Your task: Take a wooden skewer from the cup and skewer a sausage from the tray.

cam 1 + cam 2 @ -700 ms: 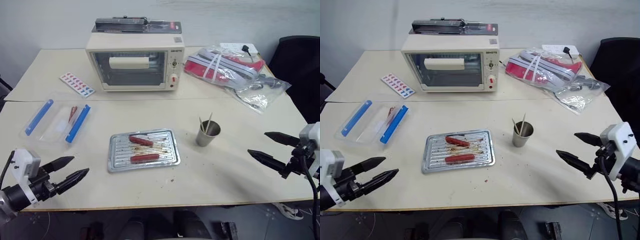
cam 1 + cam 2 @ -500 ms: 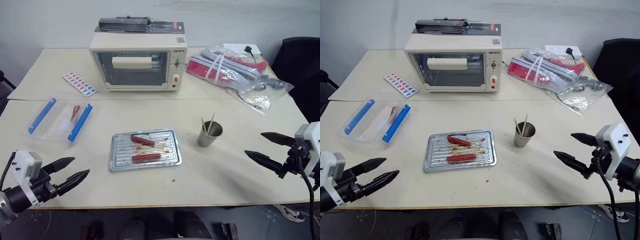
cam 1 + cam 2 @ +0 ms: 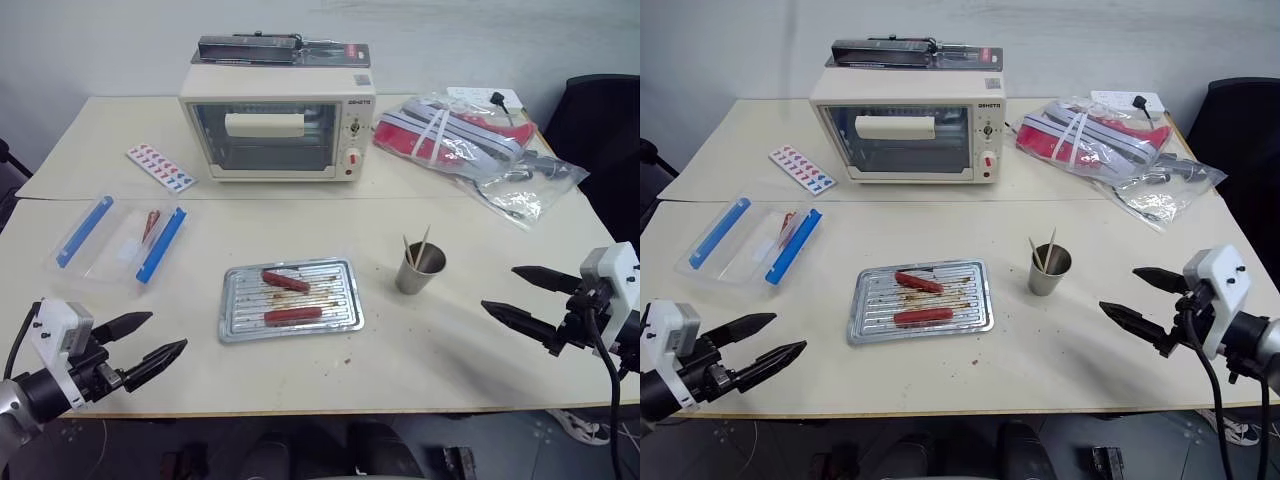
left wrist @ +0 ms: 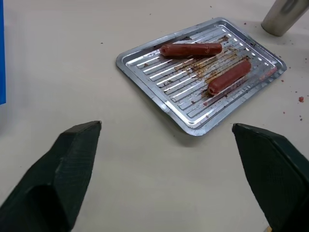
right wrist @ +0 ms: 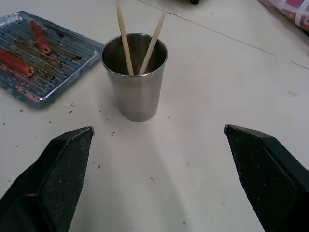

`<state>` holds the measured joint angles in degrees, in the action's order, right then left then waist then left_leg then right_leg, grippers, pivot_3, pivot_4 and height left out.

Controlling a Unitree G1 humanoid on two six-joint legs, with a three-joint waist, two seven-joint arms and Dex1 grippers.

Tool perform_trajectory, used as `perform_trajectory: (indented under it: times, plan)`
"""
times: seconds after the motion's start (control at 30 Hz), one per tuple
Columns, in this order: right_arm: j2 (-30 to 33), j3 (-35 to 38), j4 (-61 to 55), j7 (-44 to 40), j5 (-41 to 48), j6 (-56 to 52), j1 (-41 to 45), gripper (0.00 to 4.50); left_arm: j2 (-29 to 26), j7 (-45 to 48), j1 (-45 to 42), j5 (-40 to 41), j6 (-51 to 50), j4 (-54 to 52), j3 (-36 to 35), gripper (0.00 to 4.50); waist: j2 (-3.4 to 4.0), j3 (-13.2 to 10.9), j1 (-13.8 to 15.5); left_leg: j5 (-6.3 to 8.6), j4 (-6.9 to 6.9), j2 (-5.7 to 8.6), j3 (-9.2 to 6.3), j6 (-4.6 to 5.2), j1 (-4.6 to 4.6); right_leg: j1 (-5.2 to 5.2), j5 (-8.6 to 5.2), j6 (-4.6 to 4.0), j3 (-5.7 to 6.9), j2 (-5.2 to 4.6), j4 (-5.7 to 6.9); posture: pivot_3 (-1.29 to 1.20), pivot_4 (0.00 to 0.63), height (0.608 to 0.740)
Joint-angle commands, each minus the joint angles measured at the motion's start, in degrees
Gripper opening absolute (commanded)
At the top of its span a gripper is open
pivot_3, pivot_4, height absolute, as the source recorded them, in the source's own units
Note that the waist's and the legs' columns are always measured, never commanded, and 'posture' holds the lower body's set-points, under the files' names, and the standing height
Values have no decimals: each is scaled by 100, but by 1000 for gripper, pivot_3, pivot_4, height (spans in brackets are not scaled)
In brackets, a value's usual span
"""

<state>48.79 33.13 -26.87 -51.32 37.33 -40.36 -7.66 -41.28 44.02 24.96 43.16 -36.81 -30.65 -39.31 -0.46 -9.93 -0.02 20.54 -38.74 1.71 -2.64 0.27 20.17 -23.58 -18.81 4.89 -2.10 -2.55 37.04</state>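
Note:
The tray [image 3: 238, 300] lies mid-table with two red-brown sausages [image 3: 283, 281] [image 3: 291, 315] on its ridged bottom. To its right stands the small metal cup [image 3: 417, 270] with two wooden skewers [image 3: 420, 245] leaning in it. My left gripper [image 3: 167, 331] hovers open near the front edge, left of the tray and pointing toward it. My right gripper [image 3: 498, 288] is open, to the right of the cup, aimed at it with a clear gap between. The right wrist view shows the cup [image 5: 135, 82] and the skewers [image 5: 123, 38] between my spread fingers.
A cream toaster oven [image 3: 275, 125] stands at the back. A clear plastic box with blue clips [image 3: 120, 240] lies at the left, with a card of coloured shapes [image 3: 158, 167] behind it. Plastic bags [image 3: 470, 140] lie at the back right, next to a black chair [image 3: 605, 120].
My right gripper has edged a little left toward the cup. The left gripper has stayed about where it was, and both remain open. The view has shifted slightly.

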Motion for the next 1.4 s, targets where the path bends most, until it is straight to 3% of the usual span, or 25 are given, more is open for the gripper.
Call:
perform_trajectory:
  times: [0.03,0.3,0.47,0.73,0.9,1.17,1.27,1.4]
  plan:
    - [-123,16,-225,271,256,-111,112,4500,1,-43,-189,229,-56,-86,31,4481,0,0,2,0,0,0,-1,0,0,0,0,0,1,0,0,0,150,740]
    - [-347,-104,-351,1105,966,-709,764,4500,-282,33,-1123,782,-419,-85,495,4481,1,0,-1,-3,-1,0,-4,-5,2,-1,0,0,4,0,0,0,150,740]
    - [-673,-465,-223,2070,1748,-1396,1880,4500,-749,469,-2650,1330,-747,57,1372,4481,2,-1,0,-5,-6,0,-7,-10,4,-1,0,1,6,0,3,0,150,740]
    - [-1120,-1373,-16,2993,1555,-1708,2621,4500,-736,762,-4360,1424,-995,297,2551,4481,3,-1,-23,-7,-11,1,-9,-16,53,-51,1,2,10,2,6,0,150,740]
    - [-1341,-1618,94,3245,1427,-1635,2695,3632,-575,752,-4822,1361,-1045,341,2952,4500,3,-1,-17,-14,-40,3,-8,-21,109,-106,2,4,8,2,49,0,150,740]
    - [-1460,-1718,333,3326,1187,-1522,2821,3632,-478,736,-4971,1292,-1017,423,3096,4500,3,-1,-17,-21,-43,6,-9,-25,104,-107,2,4,6,1,56,0,150,740]
    - [-1518,-1738,479,3335,1059,-1458,2917,3119,-460,770,-4951,1222,-979,420,3146,4500,3,-1,-20,-21,-43,6,-8,-25,104,-107,2,4,6,1,55,0,150,740]
    - [-1567,-1777,571,3307,943,-1435,2995,2020,-448,808,-4948,1162,-952,407,3185,4500,3,-1,-21,-22,-42,6,-8,-25,104,-108,2,4,6,1,56,0,150,740]
